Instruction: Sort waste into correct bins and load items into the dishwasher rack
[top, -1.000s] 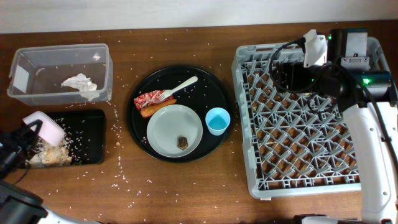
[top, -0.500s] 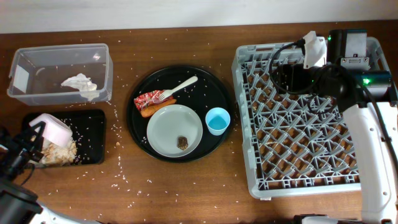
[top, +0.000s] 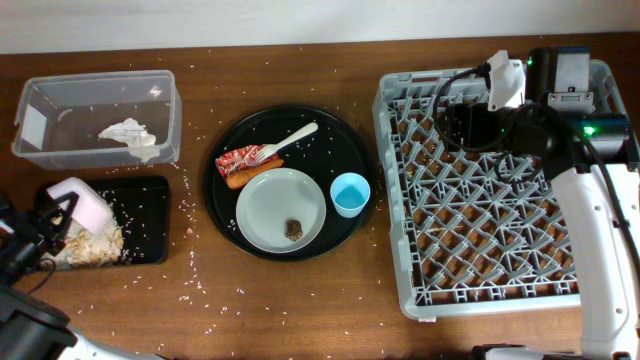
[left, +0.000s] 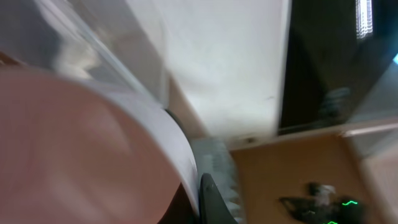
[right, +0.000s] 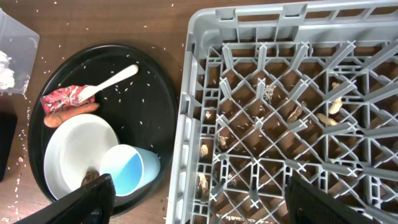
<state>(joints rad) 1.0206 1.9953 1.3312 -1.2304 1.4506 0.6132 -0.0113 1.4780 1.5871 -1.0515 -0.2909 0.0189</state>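
Note:
My left gripper is shut on the rim of the cream bowl and holds it tilted over the flat black tray. The bowl fills the lower left of the left wrist view, with my gripper on its rim. Brownish scraps and rice lie on that tray. The napkin lies in the clear tub. The plate with a scrap, red wrapper, sausage piece, fork and blue cup sit on the round tray. My right gripper is open over the rack.
The round black tray stands mid-table between the bins and the rack. Rice grains are scattered over the wood around it. Food bits lie on the wood under the rack's lattice. The right arm runs along the rack's right side.
My left gripper has shifted the tilted bowl slightly over the flat black tray. The scrap pile has spread a little. The right arm has hardly moved.

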